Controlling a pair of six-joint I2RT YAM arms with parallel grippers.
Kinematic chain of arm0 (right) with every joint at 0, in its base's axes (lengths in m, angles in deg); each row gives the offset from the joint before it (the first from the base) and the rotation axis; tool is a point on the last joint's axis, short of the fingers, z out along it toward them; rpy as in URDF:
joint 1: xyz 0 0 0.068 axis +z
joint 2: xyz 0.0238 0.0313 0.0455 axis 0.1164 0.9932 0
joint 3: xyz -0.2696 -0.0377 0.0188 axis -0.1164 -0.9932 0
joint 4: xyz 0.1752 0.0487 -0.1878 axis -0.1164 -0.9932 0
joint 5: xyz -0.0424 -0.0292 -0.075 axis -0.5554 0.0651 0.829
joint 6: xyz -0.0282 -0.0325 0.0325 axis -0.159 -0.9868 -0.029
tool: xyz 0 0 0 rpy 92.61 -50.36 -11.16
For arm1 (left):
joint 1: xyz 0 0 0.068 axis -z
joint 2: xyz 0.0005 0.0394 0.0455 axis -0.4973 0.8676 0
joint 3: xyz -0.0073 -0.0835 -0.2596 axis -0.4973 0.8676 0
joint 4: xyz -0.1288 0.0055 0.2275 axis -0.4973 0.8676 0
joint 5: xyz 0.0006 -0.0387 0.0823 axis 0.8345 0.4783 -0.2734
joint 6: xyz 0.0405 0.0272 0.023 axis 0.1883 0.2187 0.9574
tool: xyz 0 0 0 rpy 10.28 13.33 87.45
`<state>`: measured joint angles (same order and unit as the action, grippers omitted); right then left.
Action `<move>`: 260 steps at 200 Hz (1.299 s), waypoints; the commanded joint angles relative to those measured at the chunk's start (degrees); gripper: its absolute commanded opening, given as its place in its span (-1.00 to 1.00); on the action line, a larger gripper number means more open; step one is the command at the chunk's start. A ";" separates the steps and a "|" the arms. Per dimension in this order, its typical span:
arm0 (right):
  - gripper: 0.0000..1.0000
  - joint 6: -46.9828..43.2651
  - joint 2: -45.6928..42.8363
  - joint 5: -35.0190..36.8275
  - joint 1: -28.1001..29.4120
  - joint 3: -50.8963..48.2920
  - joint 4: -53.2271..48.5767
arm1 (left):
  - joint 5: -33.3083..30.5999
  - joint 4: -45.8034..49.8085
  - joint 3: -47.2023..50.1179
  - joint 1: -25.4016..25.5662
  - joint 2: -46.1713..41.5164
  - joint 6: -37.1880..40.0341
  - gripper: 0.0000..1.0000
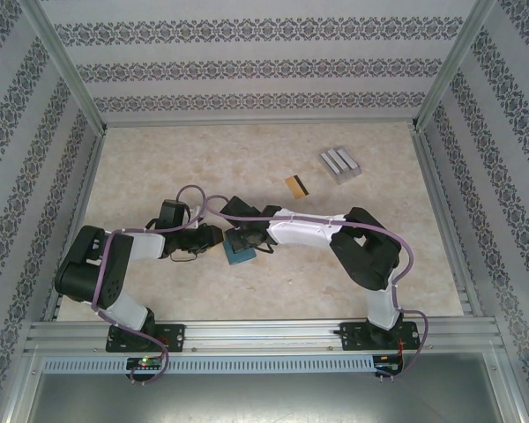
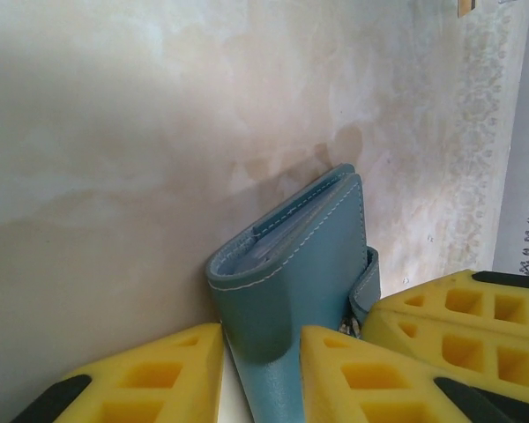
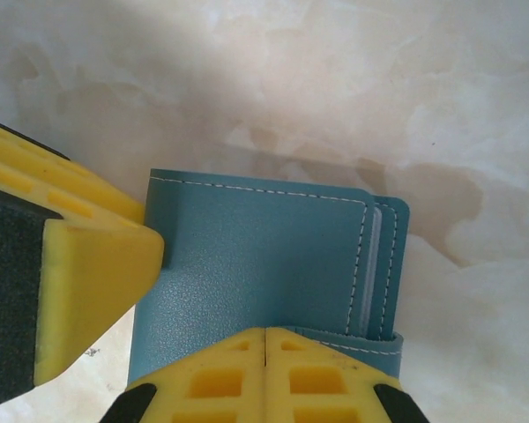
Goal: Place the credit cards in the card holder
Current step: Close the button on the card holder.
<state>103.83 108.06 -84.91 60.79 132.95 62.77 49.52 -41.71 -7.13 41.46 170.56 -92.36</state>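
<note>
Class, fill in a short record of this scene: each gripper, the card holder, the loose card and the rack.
left gripper: fingers either side of the teal card holder, not yet gripping it
right gripper: shut, fingertips at the holder's strap
card holder: folded, strap side toward right gripper
orange-gold card: flat on the table, beyond both arms
grey slotted rack: beyond the card, to its right, apart

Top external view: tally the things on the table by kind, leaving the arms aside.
teal card holder: 1
orange-gold credit card: 1
pale grey slotted rack: 1
Total: 3
</note>
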 commanded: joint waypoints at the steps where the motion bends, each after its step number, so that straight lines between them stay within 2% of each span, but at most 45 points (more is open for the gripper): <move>1: -1.00 0.59 1.70 -1.01 -0.23 -0.98 0.31 | 0.67 2.17 0.42 2.41 3.77 -0.35 -0.42; 71: -1.00 0.00 2.64 -2.26 -0.32 -0.05 -0.13 | -0.10 4.64 -0.60 2.43 3.91 0.66 -0.46; 101: -1.00 0.76 2.36 -2.54 0.08 -1.54 1.03 | -0.26 4.60 -0.56 2.40 4.28 0.58 -0.48; 154: -1.00 1.38 1.29 1.04 1.70 -5.05 3.02 | -1.28 6.31 -1.19 2.42 5.05 0.82 -0.49; 207: -1.00 0.36 -0.18 1.20 1.88 -6.93 3.48 | -2.95 8.81 -2.23 2.38 5.62 1.07 -0.53; 260: -1.00 -0.13 -2.31 0.21 1.92 -11.08 8.83 | -5.41 10.68 -2.93 2.40 7.35 1.31 -0.54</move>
<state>104.03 105.75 -83.49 61.71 125.36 73.85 49.81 -36.00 -11.15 41.46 173.35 -92.54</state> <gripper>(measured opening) 0.054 0.231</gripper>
